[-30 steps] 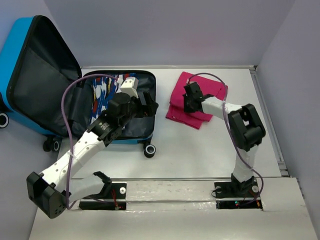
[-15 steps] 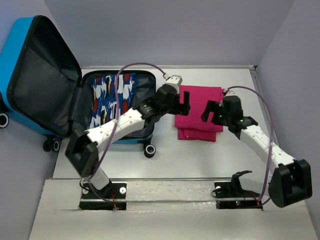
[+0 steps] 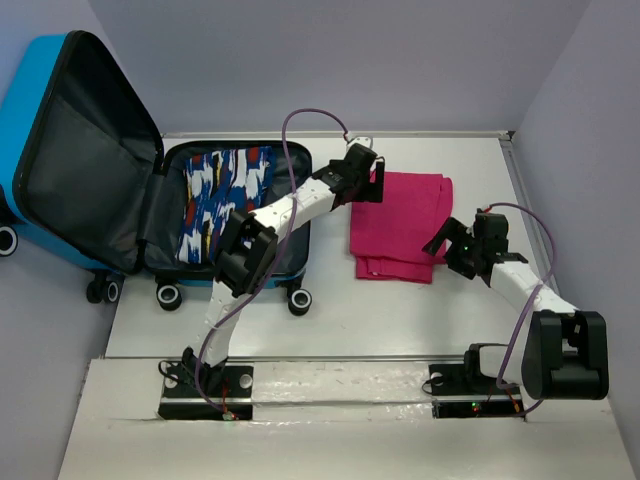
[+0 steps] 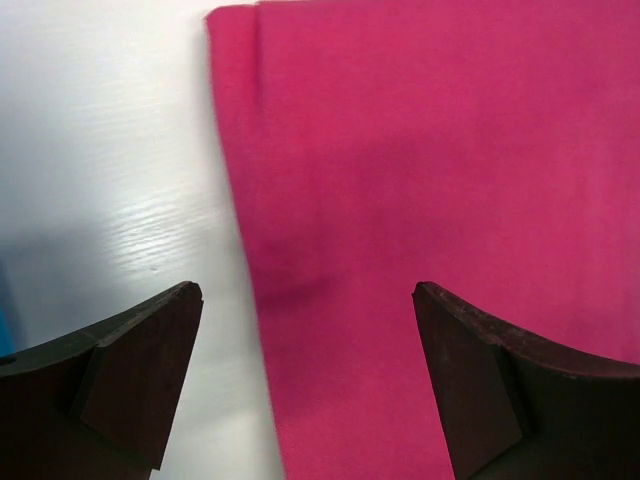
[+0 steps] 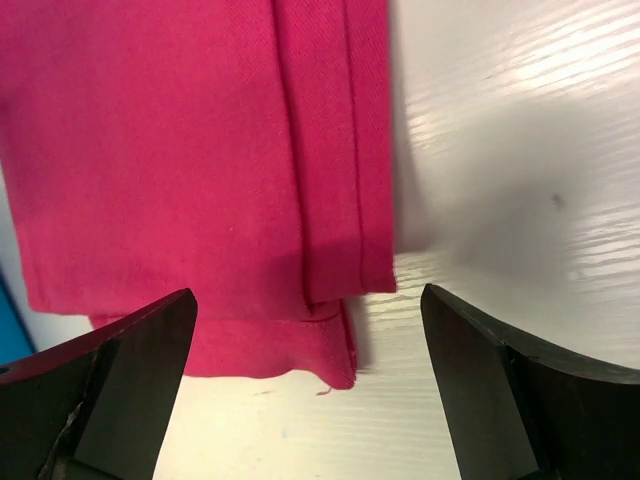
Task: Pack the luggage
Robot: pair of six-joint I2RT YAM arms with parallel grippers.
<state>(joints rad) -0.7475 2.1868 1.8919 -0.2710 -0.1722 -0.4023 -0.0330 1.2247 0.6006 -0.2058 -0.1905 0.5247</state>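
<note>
The luggage (image 3: 50,120), a bright blue suitcase, lies open at the left with its lid leaning back. A blue, white and red patterned cloth (image 3: 225,190) lies in its base. A folded pink cloth (image 3: 400,225) lies flat on the table to the right of the case. My left gripper (image 3: 366,184) is open over the cloth's far left corner; in the left wrist view the gripper (image 4: 307,290) straddles the pink cloth's (image 4: 450,150) left edge. My right gripper (image 3: 442,240) is open at the cloth's right side, its own view (image 5: 308,293) showing the pink cloth's (image 5: 180,150) hem corner, nothing held.
The suitcase's black wheels (image 3: 298,299) stick out toward the near side. Grey walls close the table at the back and right. A raised white ledge (image 3: 340,375) carries both arm bases. The left arm stretches across the suitcase's right rim (image 3: 306,200).
The right gripper let go of the pink cloth, opened and drew back to the right. The left arm swung out of the suitcase to the cloth's far left corner. The cloth now lies flatter.
</note>
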